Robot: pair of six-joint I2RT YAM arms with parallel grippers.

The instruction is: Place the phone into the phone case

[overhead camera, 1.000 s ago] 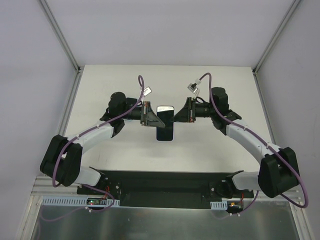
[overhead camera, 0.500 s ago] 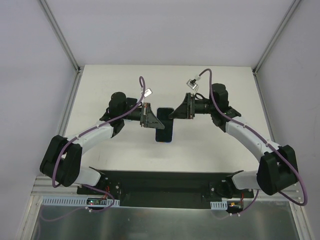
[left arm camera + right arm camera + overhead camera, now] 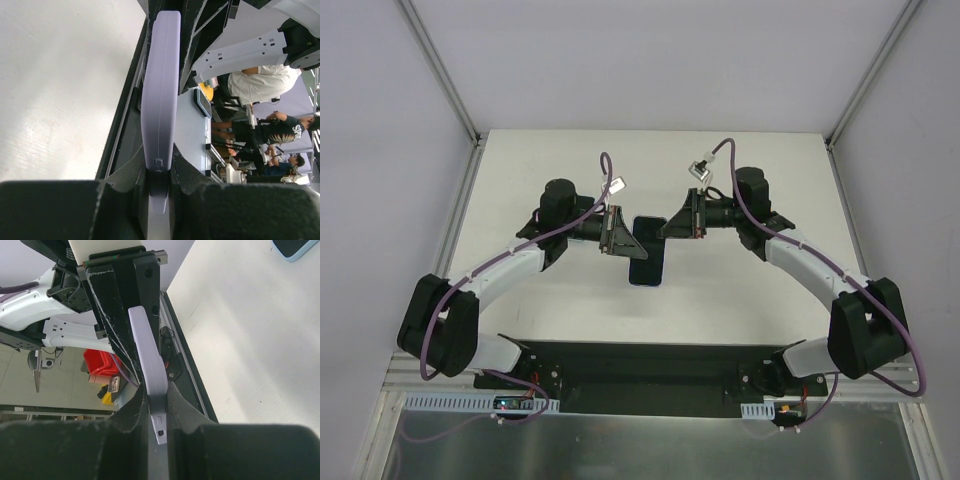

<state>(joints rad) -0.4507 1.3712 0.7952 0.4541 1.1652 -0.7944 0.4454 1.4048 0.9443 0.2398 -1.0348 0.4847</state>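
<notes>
The lavender phone case (image 3: 161, 95) shows edge-on in both wrist views and hangs above the table between the two arms. My left gripper (image 3: 160, 160) is shut on one end of it. My right gripper (image 3: 156, 390) is shut on the other end of the case (image 3: 149, 355), facing the left one. In the top view the left gripper (image 3: 623, 240) and right gripper (image 3: 672, 225) meet over mid-table. The phone (image 3: 646, 268), dark with a pale blue rim, lies flat on the white table under the left arm's wrist. A corner of the phone (image 3: 297, 247) shows in the right wrist view.
The white table (image 3: 770, 290) is bounded by grey walls and metal frame rails (image 3: 460, 215) on both sides. A black base plate (image 3: 640, 365) with the arm mounts runs along the near edge. People and a red bin (image 3: 100, 362) stand beyond the table.
My right gripper came off the case, opened, shifted slightly up and left, then shut on the case again. The left gripper kept its hold and barely moved.
</notes>
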